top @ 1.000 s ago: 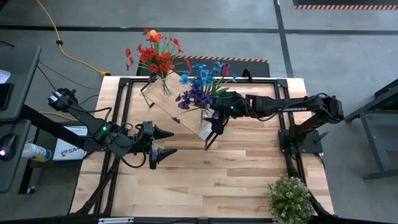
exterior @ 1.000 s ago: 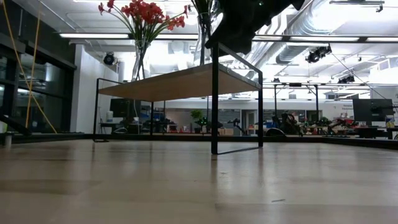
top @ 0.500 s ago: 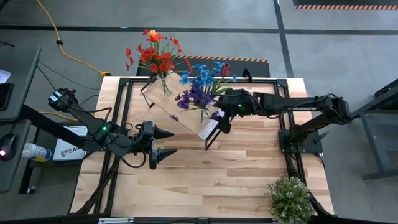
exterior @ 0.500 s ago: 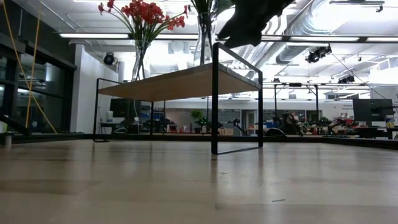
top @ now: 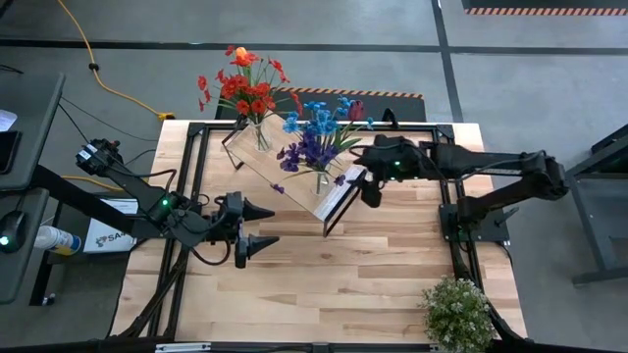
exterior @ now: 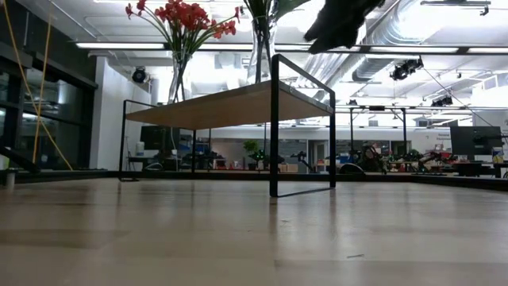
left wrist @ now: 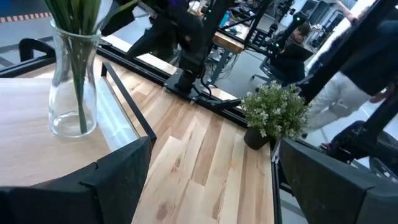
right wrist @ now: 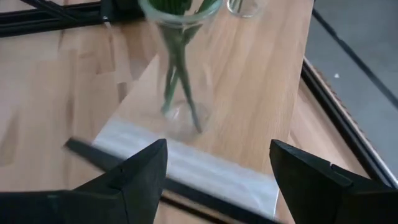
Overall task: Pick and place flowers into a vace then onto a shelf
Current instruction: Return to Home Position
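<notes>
- The right claw (top: 365, 189) hangs just off the near end of the shelf (top: 280, 167). Its fingers are spread wide and there is nothing between them.
- The blue and purple flowers (top: 316, 137) stand in a clear vase (right wrist: 180, 68) on the shelf, close to the end where the claw is. The red and orange flowers (top: 245, 90) stand in a second vase (top: 258, 133) at the far end.
- The left claw (top: 267, 225) waits over the tabletop (top: 343, 284), well apart from the shelf. It is open too, and empty.
- My worry is the nearer vase. It is tall and looks top-heavy, it sits near the shelf's edge, and some of its blooms lean out toward the right arm.
- If the arm swung sideways as it pulled back, a finger or the wrist could snag a stem or knock the black frame end. Either might tip the vase off the shelf.
- A straight retreat, lifting first, looks safest to me.
- A second ago the right claw was over the shelf's end, right beside that vase. It has since drawn back toward its own side, and from table height it now sits higher and clear of the frame.
- Both vases, the shelf and the left arm stand just where they did.
</notes>
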Controlling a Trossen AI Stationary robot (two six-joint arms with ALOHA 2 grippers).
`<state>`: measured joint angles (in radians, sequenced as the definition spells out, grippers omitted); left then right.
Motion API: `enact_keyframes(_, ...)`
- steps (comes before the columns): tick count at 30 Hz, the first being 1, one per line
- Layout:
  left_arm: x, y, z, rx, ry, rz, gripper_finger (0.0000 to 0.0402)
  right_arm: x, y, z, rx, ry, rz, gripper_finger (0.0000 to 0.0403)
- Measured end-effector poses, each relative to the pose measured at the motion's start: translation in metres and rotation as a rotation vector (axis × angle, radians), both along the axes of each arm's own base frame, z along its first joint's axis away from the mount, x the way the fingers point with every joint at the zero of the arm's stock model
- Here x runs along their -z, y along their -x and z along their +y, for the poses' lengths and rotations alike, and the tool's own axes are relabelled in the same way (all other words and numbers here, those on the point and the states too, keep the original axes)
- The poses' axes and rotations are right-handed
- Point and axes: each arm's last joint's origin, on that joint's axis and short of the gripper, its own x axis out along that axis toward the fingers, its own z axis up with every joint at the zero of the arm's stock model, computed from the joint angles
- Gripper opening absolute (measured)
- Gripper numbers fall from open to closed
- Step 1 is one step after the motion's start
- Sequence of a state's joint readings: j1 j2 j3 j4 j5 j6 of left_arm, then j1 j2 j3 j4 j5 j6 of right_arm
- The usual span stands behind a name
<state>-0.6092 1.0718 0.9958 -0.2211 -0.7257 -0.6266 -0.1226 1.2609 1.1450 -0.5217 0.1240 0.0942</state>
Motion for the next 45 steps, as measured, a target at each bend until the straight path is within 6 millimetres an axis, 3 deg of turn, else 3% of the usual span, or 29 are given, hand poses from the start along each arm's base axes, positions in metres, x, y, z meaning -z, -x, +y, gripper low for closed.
enact_keyframes(11, 0.007, 0.002, 0.000, 0.057, -0.017, 0.072, 0.0386, -0.044, 0.069, 0.010, -0.042, -0.024, -0.132, 0.0273)
enact_keyframes(20, -0.010, 0.019, 0.011, 0.060, 0.026, 0.004, 0.0386, -0.070, 0.141, 0.017, 0.011, 0.028, -0.269, 0.0273)
enact_keyframes(32, -0.019, 0.043, 0.027, 0.122, -0.025, 0.008, 0.0386, -0.075, 0.213, 0.029, -0.026, -0.098, -0.416, 0.0272)
enact_keyframes(45, -0.016, 0.075, 0.048, 0.157, -0.021, 0.102, 0.0386, -0.071, 0.253, 0.036, -0.078, -0.171, -0.493, 0.0271)
